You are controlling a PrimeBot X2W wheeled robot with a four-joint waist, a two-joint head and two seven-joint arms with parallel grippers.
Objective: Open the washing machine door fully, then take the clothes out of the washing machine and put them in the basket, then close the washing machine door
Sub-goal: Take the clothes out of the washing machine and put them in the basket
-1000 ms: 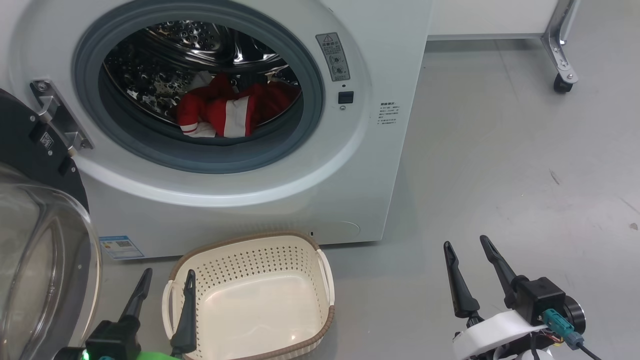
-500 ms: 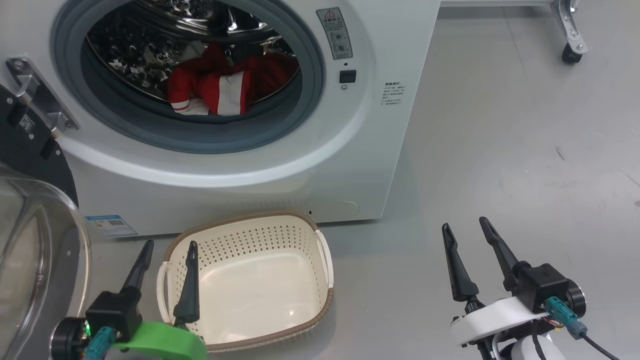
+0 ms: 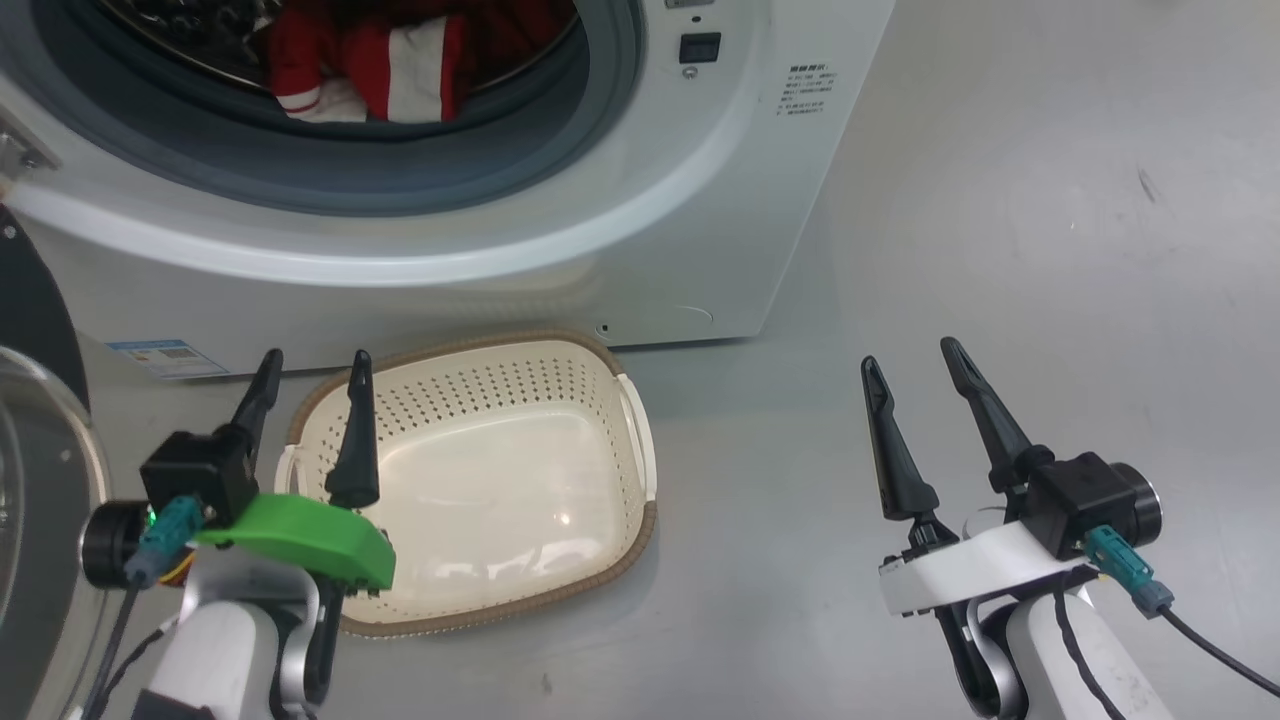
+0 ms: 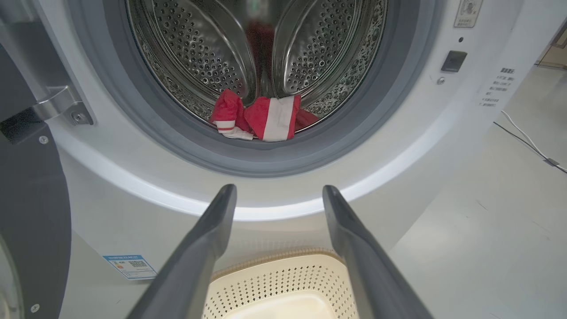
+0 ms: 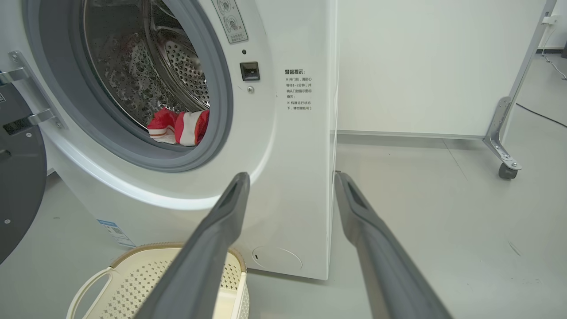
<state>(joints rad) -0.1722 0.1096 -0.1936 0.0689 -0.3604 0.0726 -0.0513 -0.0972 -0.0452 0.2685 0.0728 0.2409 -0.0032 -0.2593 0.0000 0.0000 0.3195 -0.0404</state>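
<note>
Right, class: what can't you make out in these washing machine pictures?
Head view: the clothes are cut off by the top edge; their number is unclear.
Head view: the washing machine door runs off the left edge.
Head view: the printed notice is too small to read.
Left wrist view: the fingers and bottom edge hide much of the basket.

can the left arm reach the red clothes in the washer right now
Probably yes. The door is swung aside to the left, nothing blocks the way in, and the open left gripper points at the clothes lying just inside. The basket sits low, beneath that path.
</note>
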